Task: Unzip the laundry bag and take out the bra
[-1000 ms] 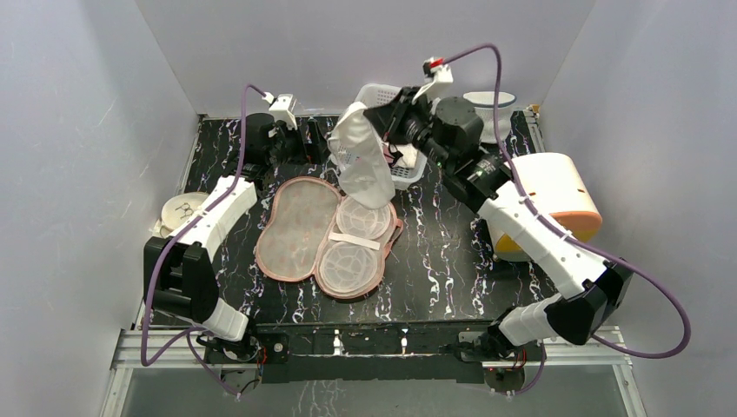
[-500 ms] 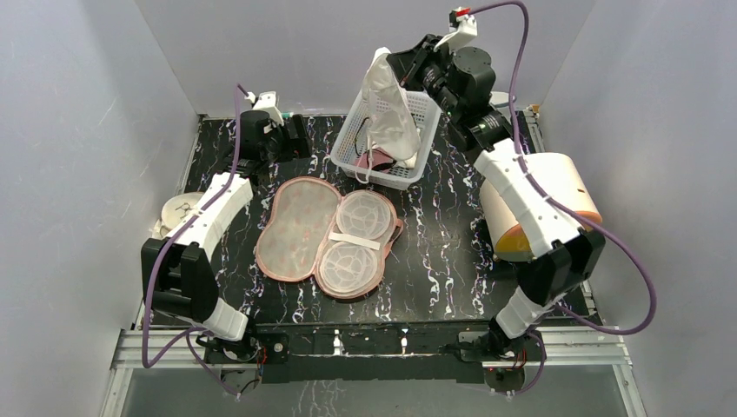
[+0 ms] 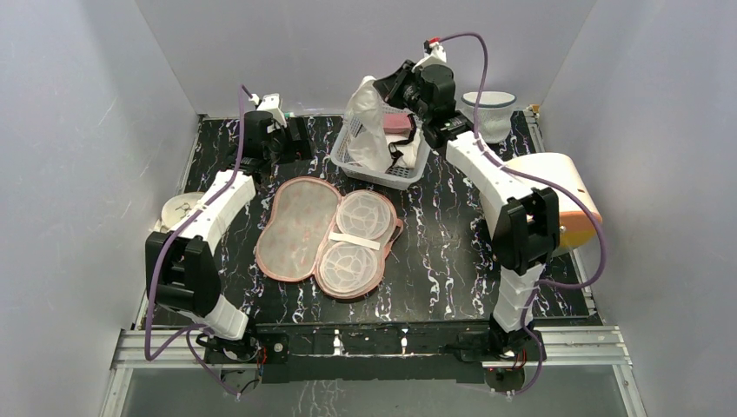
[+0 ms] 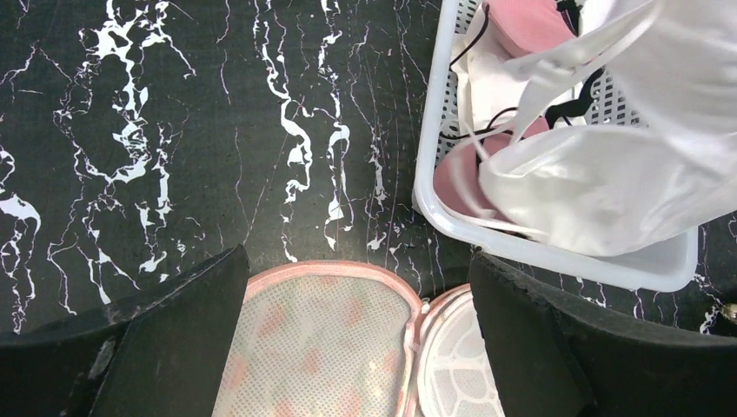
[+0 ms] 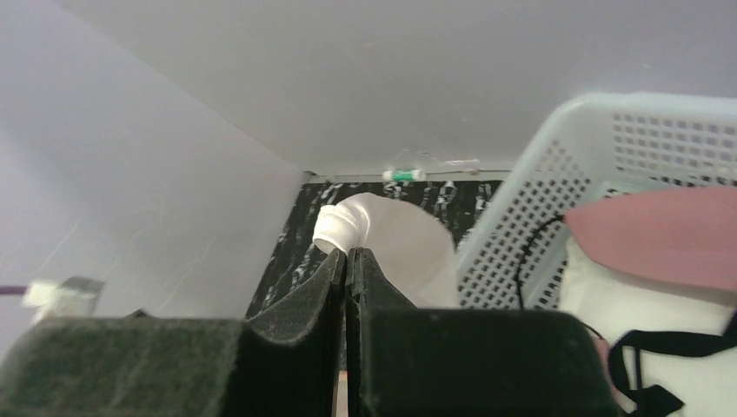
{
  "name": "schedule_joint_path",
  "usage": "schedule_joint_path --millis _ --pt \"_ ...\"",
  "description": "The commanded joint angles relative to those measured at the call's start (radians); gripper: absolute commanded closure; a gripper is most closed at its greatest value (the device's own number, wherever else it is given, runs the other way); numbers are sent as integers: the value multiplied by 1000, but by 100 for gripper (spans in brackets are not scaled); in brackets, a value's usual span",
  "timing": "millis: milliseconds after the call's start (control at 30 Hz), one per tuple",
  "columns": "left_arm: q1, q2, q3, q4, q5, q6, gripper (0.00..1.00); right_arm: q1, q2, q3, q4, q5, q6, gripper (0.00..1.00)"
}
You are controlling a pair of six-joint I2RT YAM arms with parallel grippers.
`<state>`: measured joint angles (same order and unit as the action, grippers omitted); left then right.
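Note:
The peach-pink laundry bag (image 3: 326, 233) lies open flat on the table, whitish mesh faces up; its far end shows in the left wrist view (image 4: 322, 347). My right gripper (image 3: 375, 84) is shut on the top edge of the white bra (image 3: 365, 130) and holds it hanging into the white basket (image 3: 401, 174). In the right wrist view the jaws (image 5: 348, 252) pinch a fold of the bra (image 5: 343, 224). The bra drapes over the basket's contents in the left wrist view (image 4: 608, 174). My left gripper (image 3: 295, 146) is open and empty above the bag's far end.
The basket (image 4: 434, 130) also holds a pink bra with black straps (image 4: 521, 22). A cream round case (image 3: 178, 211) sits at the left edge. A white mesh tub (image 3: 488, 111) stands at the back right, and a large white-and-orange cylinder (image 3: 556, 200) lies on the right.
My right gripper has carried the white bra from above the bag to over the basket, then lowered it so the bra hangs into the basket. The left arm barely moved.

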<state>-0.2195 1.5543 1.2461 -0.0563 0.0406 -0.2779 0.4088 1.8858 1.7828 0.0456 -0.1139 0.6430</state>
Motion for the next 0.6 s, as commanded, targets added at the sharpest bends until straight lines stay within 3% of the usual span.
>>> schedule_joint_path --millis 0,167,400,433,567 --pt "8 -9 39 4 22 -10 1 -65 54 -54 131 93 68 100" --pt "8 -12 39 2 25 -10 2 -131 162 -69 98 111 54 100" --pt "8 -4 39 6 45 -14 2 -137 311 126 -90 116 -79 100" --pt "8 -4 39 6 45 -15 2 -136 316 152 -131 123 -96 97" --pt "8 1 36 11 58 -21 2 -136 296 245 -304 138 -167 58"
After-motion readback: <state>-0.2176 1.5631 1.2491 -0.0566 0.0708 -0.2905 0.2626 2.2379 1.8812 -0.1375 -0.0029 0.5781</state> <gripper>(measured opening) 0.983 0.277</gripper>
